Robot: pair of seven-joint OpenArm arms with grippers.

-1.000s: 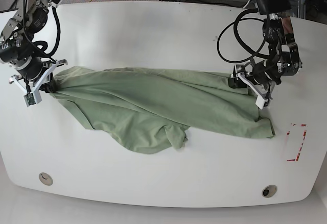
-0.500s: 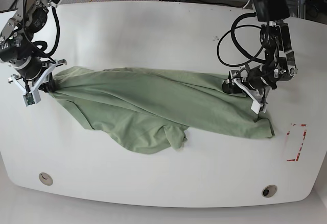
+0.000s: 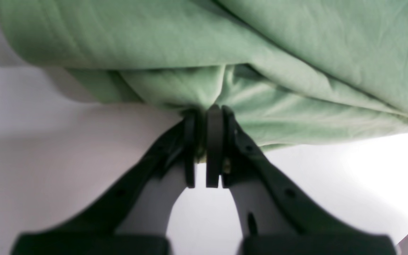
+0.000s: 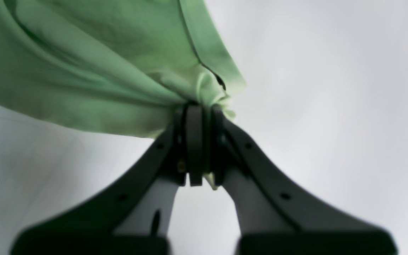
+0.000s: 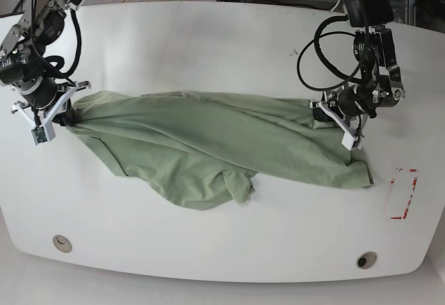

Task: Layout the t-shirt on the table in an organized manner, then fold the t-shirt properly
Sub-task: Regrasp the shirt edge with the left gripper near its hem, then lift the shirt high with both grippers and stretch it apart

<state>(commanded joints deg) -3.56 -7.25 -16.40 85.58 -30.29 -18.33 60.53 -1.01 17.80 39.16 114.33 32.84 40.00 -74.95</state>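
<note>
The pale sage-green, wrinkly short-sleeved t-shirt (image 5: 208, 149) lies stretched lengthwise across the middle of the large glossy white table (image 5: 208, 48), bunched w/ long diagonal folds, one flap curled over at its near edge. It's not flat yet.

My left gripper (image 3: 204, 117) is pinched tight on a bunched bit of the shirt's edge, jaws nearly touching w/ fabric betw. them; in base view that's the shirt's right end (image 5: 321, 110). My right gripper (image 4: 198, 106) is clamped the same way on a gathered wad at the opposite end, by a hemmed edge; in base view it's at far left (image 5: 66, 117). Both ends sit low, near the tabletop.

Red rectangular marking (image 5: 403, 194) sits near the table's right edge, apart from the shirt. Two round grommet holes along the near edge: one left (image 5: 62, 243), one right (image 5: 366, 260).
</note>
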